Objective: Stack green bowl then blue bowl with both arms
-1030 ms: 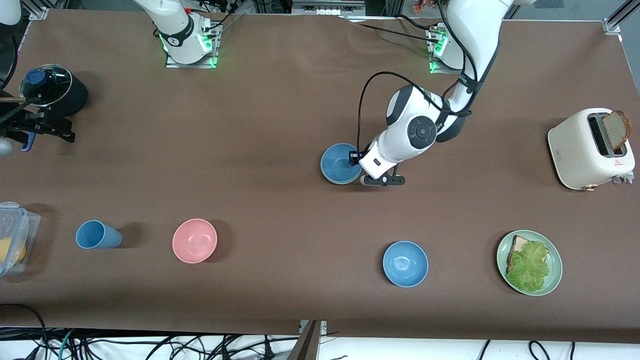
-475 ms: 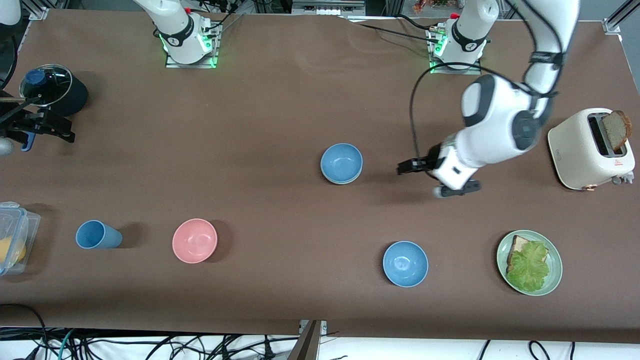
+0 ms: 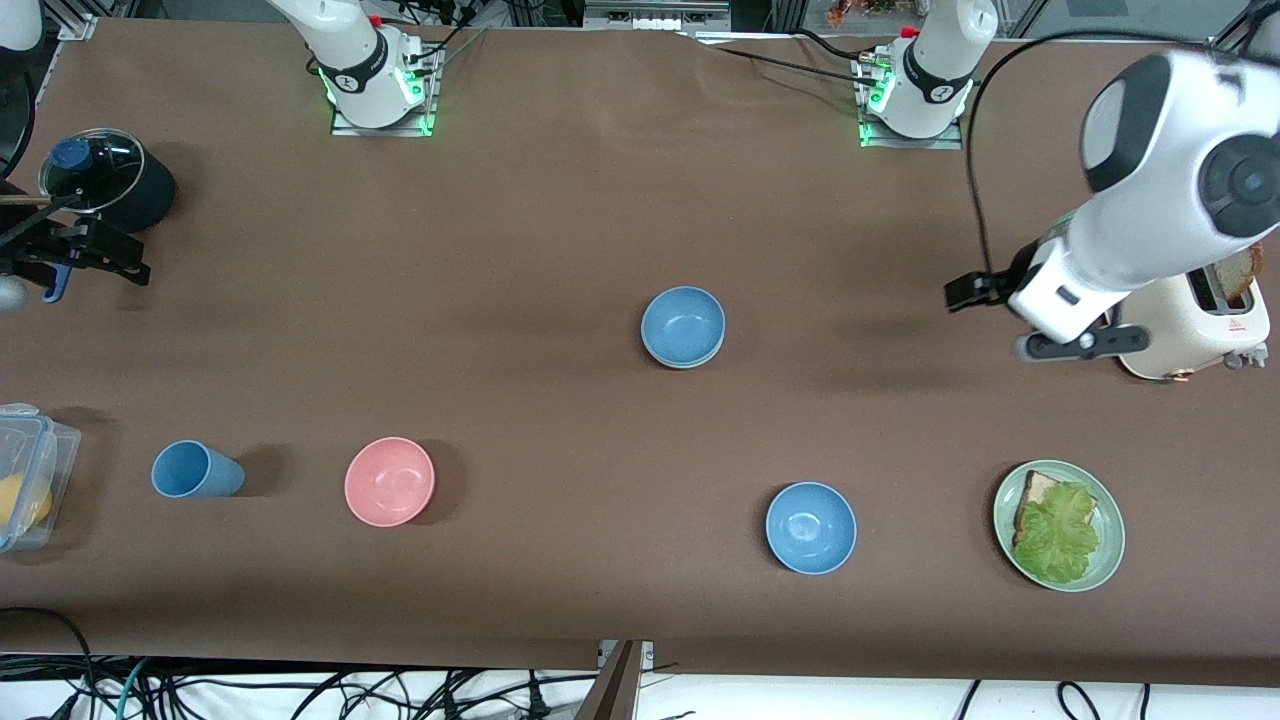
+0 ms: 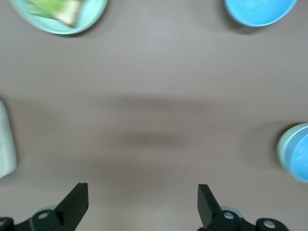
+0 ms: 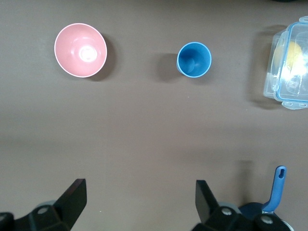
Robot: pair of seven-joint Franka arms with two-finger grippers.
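A blue bowl (image 3: 683,323) sits nested in the green bowl (image 3: 690,364) at mid-table; only a pale rim of the green bowl (image 4: 280,150) shows under the blue bowl (image 4: 298,154). Another blue bowl (image 3: 811,527) stands alone, nearer the front camera. My left gripper (image 3: 1078,345) hangs open and empty over bare table beside the toaster; in its wrist view the left gripper (image 4: 143,192) has nothing between its fingers. My right gripper (image 3: 80,258) waits open beside the black pot, and the right gripper (image 5: 139,190) is likewise empty.
A cream toaster (image 3: 1185,300) with bread stands at the left arm's end. A green plate (image 3: 1108,565) of bread and lettuce lies nearer the camera. A pink bowl (image 3: 389,481), blue cup (image 3: 195,470), clear container (image 3: 30,480) and lidded black pot (image 3: 105,180) lie toward the right arm's end.
The left gripper opened at the rim of the blue bowl, leaving it on the green bowl, then rose and swung away toward the toaster. The right arm has not moved.
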